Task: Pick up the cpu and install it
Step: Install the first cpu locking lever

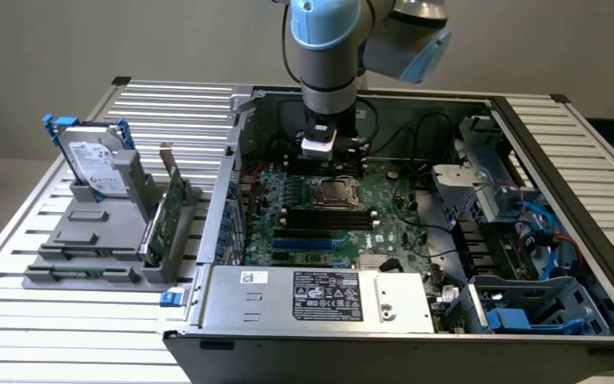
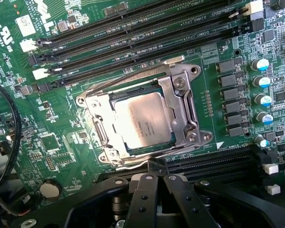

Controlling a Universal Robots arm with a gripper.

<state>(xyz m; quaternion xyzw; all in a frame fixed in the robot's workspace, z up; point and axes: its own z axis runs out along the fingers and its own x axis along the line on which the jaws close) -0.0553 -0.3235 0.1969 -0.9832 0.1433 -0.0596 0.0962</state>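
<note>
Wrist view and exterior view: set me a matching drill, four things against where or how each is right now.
1. cpu
2. tool
3. hard drive
4. memory slots

A. empty, black
B. standing in the grey rack outside the case
C. lying in the metal-framed socket
D. shut, holding nothing

Pairs: 1-C, 2-D, 3-B, 4-A

cpu (image 2: 142, 121) | look: small flat square chip, shiny silver top, faint printed text | pose: flat, face up | place: seated inside the metal-framed socket (image 2: 181, 102) on the green motherboard (image 2: 19, 61), just beside the long black memory slots (image 2: 133, 28)
</note>
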